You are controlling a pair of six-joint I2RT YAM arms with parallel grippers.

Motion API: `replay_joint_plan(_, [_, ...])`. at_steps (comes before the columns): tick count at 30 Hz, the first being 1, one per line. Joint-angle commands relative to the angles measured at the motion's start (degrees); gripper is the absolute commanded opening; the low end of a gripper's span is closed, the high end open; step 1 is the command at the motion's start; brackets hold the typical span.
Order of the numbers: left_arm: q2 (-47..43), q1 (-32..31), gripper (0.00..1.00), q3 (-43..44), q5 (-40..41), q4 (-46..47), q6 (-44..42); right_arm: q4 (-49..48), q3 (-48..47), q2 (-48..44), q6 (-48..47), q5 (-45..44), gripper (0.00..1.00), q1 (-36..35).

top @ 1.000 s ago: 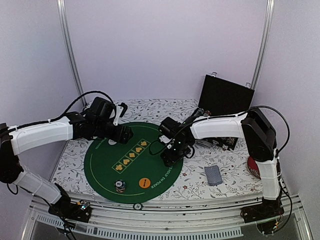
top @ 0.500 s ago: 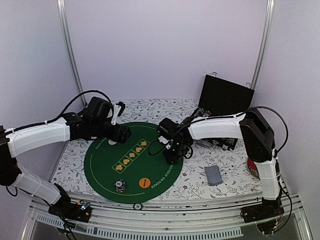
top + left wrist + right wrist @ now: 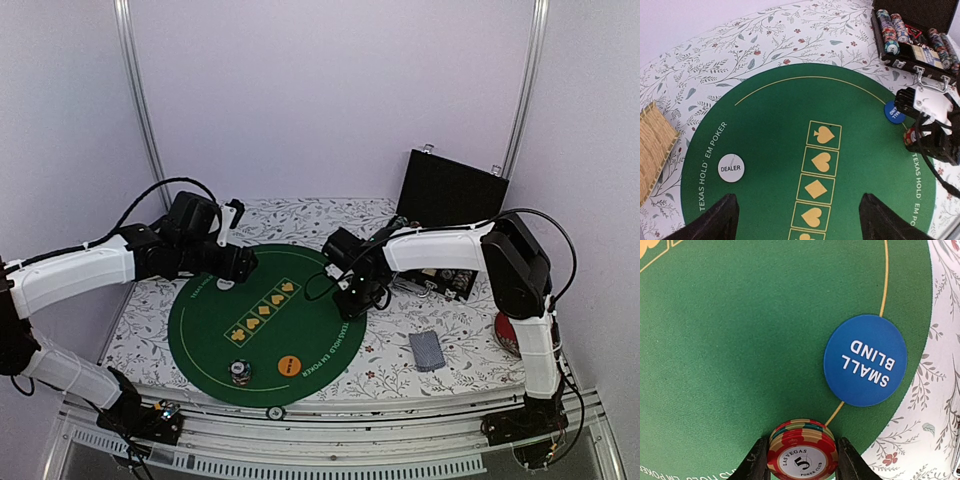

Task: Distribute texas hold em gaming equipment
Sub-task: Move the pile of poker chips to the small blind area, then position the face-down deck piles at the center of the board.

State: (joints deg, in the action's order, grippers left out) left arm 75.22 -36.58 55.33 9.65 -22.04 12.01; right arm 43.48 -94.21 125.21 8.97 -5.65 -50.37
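Found right end effector (image 3: 802,462) newly clamped on chip stack (image 3: 801,450) at green mat (image 3: 740,340) rim beside small blind button (image 3: 865,360), left end effector (image 3: 800,222) apart, stack judged ready for release.

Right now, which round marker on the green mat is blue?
The SMALL BLIND marker, beside the right pincer; the DEALER marker is white, the third marker orange.

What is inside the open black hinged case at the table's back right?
Rows of striped poker chips along both sides of the open black case, a small box between them, unreadable. The right arm covers most of it from above.
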Motion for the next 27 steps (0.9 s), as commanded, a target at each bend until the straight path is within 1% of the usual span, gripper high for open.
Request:
replay_joint_plan(1, [-1.3, 1.0, 0.86, -0.8, 0.7, -0.6, -0.8, 1.2, 0.6, 2.2, -0.8, -1.8, 0.30, 0.9])
replay_joint_plan(2, [-1.4, 1.1, 0.86, -0.7, 0.7, -0.5, -0.9, 1.5, 0.6, 2.2, -0.9, -1.6, 0.33, 1.0])
replay_joint_plan(4, [-1.6, 1.2, 0.86, -0.8, 0.9, -0.6, -1.0, 1.8, 0.8, 1.9, -0.9, -1.7, 0.44, 0.9])
replay_joint_plan(11, [-2.1, 1.6, 0.86, 0.8, 0.5, -1.6, -2.6, 2.3, 0.3, -1.8, -1.5, 1.4, 0.97, 0.9])
replay_joint_plan(12, [-2.1, 1.7, 0.86, 1.3, 0.3, -1.9, -3.1, 2.3, -0.3, -2.7, -1.8, 2.1, 1.00, 1.0])
replay_joint_plan(15, [-1.9, 1.9, 0.87, 3.6, -0.3, -3.1, -4.5, 2.8, -3.2, -5.5, -3.0, 3.5, 0.99, 1.1])
replay_joint_plan(18, [-1.6, 2.3, 0.88, 6.3, -1.4, -4.0, -5.6, 2.4, -5.6, -9.8, -6.1, 6.1, 0.99, 2.2])
replay_joint_plan(23, [-0.4, 2.9, 0.89, 10.6, -6.0, -3.7, -6.3, 0.1, -5.4, -19.2, -14.8, 13.4, 0.99, 7.5])
replay_joint_plan(27, [0.3, 4.3, 0.92, 12.5, -7.6, -0.9, -5.7, -2.3, -2.5, -25.9, -18.8, 18.3, 0.99, 13.5])
